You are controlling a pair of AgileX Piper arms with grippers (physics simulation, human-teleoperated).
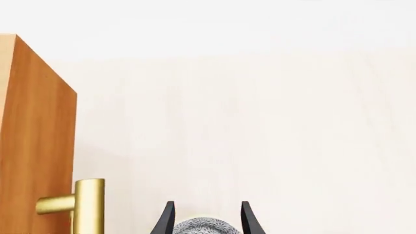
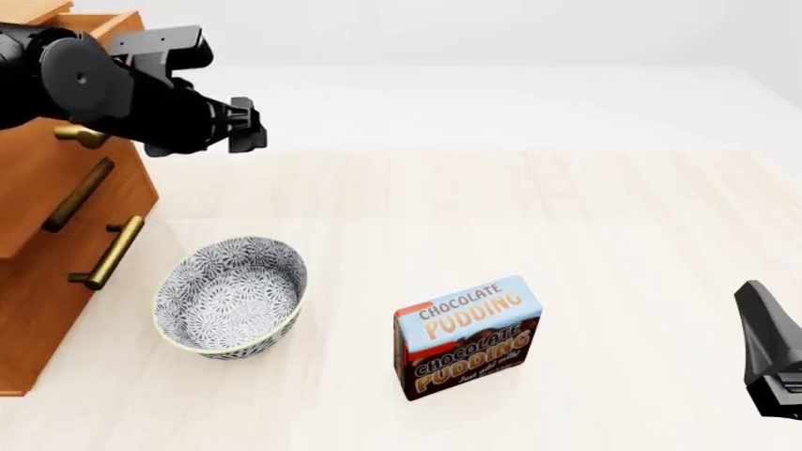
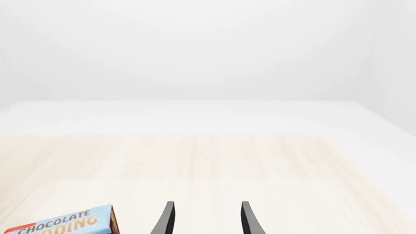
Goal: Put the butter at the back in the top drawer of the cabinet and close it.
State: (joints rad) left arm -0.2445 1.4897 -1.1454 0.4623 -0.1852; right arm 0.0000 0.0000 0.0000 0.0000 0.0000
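Observation:
The butter shows in none of the views. The light brown cabinet (image 2: 51, 310) stands at the table's left edge. Its top drawer (image 2: 98, 23) looks pulled out at the upper left, and my left arm hides most of it. My left gripper (image 2: 251, 127) hovers open and empty just right of that drawer, above the table. In the left wrist view a wooden drawer front (image 1: 39, 136) and a brass bar handle (image 1: 87, 204) lie close beside the left gripper (image 1: 206, 214). My right gripper (image 3: 206, 214) is open and empty, low at the front right (image 2: 767, 324).
A patterned blue-and-white bowl (image 2: 232, 296) sits in front of the cabinet, below the left gripper. A blue-and-brown Chocolate Pudding box (image 2: 467, 336) stands upright near the table's middle front. Two lower drawer handles (image 2: 107, 252) stick out toward the bowl.

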